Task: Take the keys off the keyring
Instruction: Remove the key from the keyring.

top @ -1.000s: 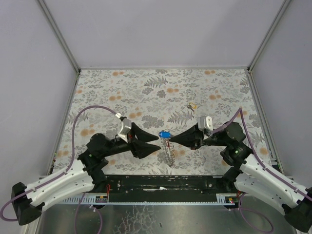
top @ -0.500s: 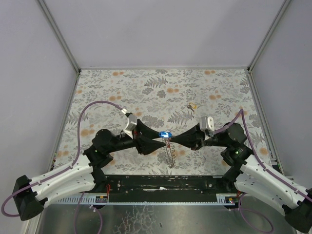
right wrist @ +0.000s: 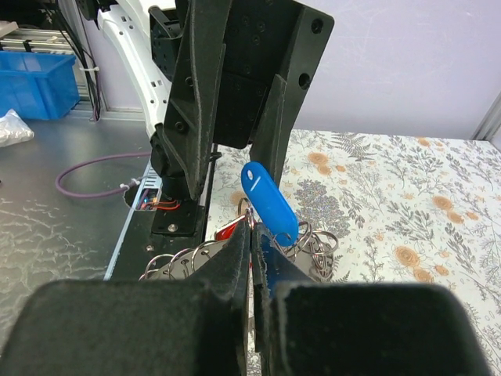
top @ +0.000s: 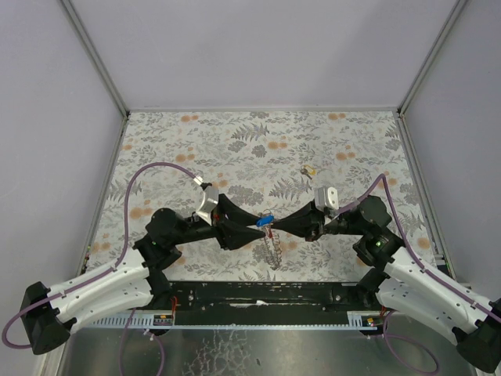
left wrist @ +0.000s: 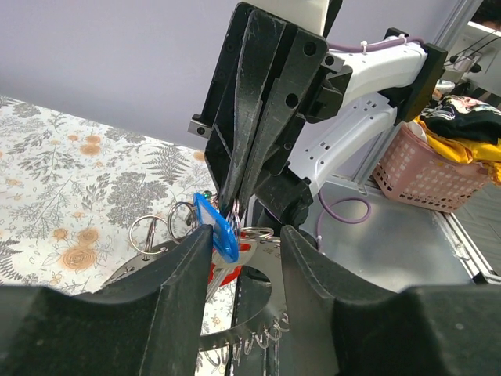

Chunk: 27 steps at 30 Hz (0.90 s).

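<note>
The keyring (top: 272, 249) hangs above the floral cloth between both grippers, a flat grey ring with small wire loops along its edge. My right gripper (top: 275, 225) is shut on its top (right wrist: 252, 235). A blue key tag (top: 264, 222) and a red one (right wrist: 231, 229) dangle there. My left gripper (top: 261, 225) is open, its jaws either side of the keyring plate (left wrist: 266, 252). The blue tag (left wrist: 215, 227) rests against my left gripper's left finger (left wrist: 184, 266). One small key (top: 308, 169) lies apart on the cloth.
The floral cloth (top: 258, 141) covers the table between grey walls. A black rail (top: 266, 294) runs along the near edge by the arm bases. A pink basket (left wrist: 423, 168) and a blue bin (right wrist: 39, 82) stand off the table.
My left arm has reached right until its jaws surround the blue tag and keyring, and the jaws have narrowed. The right gripper has kept its hold in place.
</note>
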{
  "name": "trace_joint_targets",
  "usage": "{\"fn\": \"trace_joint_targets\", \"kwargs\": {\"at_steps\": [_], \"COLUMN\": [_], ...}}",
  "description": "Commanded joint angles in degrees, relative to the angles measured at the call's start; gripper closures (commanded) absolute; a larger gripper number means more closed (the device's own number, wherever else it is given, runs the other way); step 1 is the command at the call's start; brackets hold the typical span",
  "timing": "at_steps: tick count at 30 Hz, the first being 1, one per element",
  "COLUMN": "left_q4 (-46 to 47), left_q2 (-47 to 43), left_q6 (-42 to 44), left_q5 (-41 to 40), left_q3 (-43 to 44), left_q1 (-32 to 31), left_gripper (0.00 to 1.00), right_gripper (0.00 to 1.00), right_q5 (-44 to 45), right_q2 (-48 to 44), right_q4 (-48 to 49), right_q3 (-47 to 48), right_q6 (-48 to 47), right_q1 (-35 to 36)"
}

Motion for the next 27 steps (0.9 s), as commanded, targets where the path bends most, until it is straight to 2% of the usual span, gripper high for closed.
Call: {"fn": "trace_joint_targets", "kwargs": {"at_steps": [1,6,10,14,16,19,21,24,27], "left_q4": [3.3,0.3,-1.4,-0.1,2.0,3.5,3.8,2.0,-2.5], "left_q2": [0.6,-1.7,-9.1,-9.0,-6.5,-1.8,0.5,1.9,1.0], "left_q6": [1.3,2.7,4.8,4.5,3.8,2.7,2.1,2.3,4.7], "left_q5": [1.2,-0.5,-4.2,-0.3,4.1,10.1,13.1,14.3,9.9], "left_q3": [1.0,0.6,-1.8,-2.3,-1.7,0.1,1.0,1.3,1.3], "left_q1": [0.3,0.4,0.3,0.3,0.3,0.3,0.3,0.2,0.2], "left_gripper": [0.62,0.64,0.55,0.54,0.61,0.81,0.86,0.84,0.74], "right_gripper": [1.0,1.0,1.0,1.0,1.0,1.0,1.0,1.0,1.0], "right_q5": [-0.9,-0.7,-0.8,-1.0,-1.0,-1.0,-1.0,-1.0,-1.2], "right_q2": [-0.2,-0.3,-0.6,-0.5,-0.5,-0.5,-0.5,-0.5,-0.5], "right_q4": [3.3,2.8,2.3,2.5,2.4,1.9,1.6,1.2,1.3], "right_q3": [2.1,2.1,2.0,1.8,1.9,1.9,2.0,2.2,2.0], "right_q6": [-1.0,-1.2,-1.6,-1.6,-1.9,-2.2,-2.4,-2.7,-2.7], "right_q1": [-0.4,-0.4,-0.4,-0.4,-0.4,-0.4,-0.4,-0.4,-0.4]}}
